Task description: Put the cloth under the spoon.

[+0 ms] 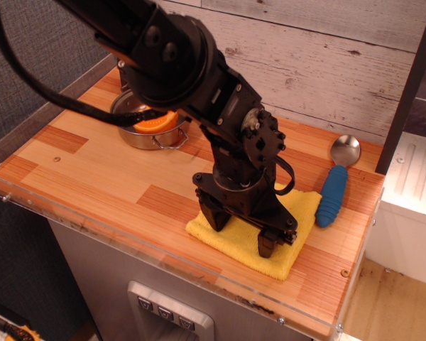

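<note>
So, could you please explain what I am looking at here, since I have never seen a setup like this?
This is one camera view, looking down from the front at a wooden counter. The black jointed machine is a robot arm; its gripper presses down on a yellow cloth, with a finger near each side. Its fingers are apart and do not pinch the fabric. To the right lies a spoon with a blue handle; the cloth's edge reaches that handle. At the back left stands a small steel pot holding something orange.
</note>
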Available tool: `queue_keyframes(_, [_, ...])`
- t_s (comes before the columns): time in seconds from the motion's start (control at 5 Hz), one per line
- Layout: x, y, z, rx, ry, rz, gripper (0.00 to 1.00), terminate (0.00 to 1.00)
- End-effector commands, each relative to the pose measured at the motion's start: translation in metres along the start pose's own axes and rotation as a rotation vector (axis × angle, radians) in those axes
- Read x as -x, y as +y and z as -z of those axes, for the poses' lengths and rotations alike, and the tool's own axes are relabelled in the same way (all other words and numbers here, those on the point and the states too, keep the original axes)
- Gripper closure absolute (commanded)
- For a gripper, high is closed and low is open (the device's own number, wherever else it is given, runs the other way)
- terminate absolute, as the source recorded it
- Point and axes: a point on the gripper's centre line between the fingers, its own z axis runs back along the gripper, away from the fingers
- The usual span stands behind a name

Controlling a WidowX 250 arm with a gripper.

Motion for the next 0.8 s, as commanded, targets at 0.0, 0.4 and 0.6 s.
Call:
queue_keyframes(0.0, [-0.005,0.012,-0.020,0.024,0.064,-0.035,0.00,0.00])
queue_keyframes(0.4, [-0.033,0.012,-0.063,0.059,-0.008,-0.029,0.00,0.00])
queue_keyframes(0.6, [-0.030,0.008,-0.081,0.059,-0.038,-0.013,0.00,0.00])
